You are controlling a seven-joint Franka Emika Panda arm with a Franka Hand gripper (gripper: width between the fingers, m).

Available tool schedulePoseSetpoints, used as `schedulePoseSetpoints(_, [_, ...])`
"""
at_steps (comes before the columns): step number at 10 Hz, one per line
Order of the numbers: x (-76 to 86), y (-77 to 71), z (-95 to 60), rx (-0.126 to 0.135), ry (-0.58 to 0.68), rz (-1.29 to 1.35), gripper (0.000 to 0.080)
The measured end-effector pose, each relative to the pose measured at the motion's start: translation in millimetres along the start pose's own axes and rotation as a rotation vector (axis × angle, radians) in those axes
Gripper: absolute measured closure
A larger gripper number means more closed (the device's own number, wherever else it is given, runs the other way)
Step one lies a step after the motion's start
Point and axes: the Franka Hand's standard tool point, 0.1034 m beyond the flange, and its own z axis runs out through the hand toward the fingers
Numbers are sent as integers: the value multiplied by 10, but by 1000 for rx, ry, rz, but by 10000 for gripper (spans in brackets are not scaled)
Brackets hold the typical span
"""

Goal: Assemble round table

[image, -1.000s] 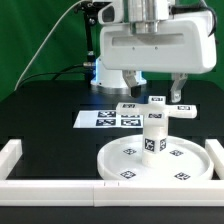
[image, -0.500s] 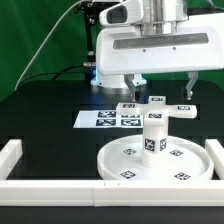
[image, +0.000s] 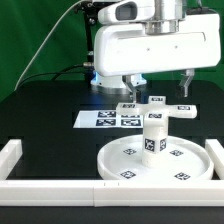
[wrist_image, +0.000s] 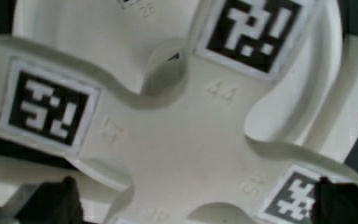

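Observation:
The large round disc [image: 128,160] lies flat at the front, and the short leg [image: 153,136] stands upright at its middle. On top of the leg the X-shaped cross base [image: 155,107] lies flat in front of the marker board [image: 98,118]. My gripper [image: 158,92] hangs open right above the cross base, one finger on each side, holding nothing. In the wrist view the cross base [wrist_image: 185,120] fills the picture with its tags up. The gripper [wrist_image: 208,208] straddles it, and its dark fingertips [wrist_image: 51,205] show at the corners, apart from the part.
White rails border the work area: one along the front [image: 50,188], one at the exterior view's left [image: 10,152] and one at its right [image: 215,148]. The arm's base [image: 105,75] and a cable stand behind.
The hand has shifted slightly toward the exterior view's right over the cross base. Its jaws stay wide open. The parts have not moved.

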Motion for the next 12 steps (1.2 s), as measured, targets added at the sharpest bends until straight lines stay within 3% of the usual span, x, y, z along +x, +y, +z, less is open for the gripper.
schedulePoseSetpoints(3, [-8,6,12,-2,1,-9,151])
schedulePoseSetpoints(5, [-34,25,101,-2,-14,-15,151])
schedulePoseSetpoints(7, [-53,90,143,-21,2,-40,151])
schedulePoseSetpoints(11, [-86,83,189,-19,-7,-30,151])
schedulePoseSetpoints(12, [-87,84,190,-19,-7,-9,290])
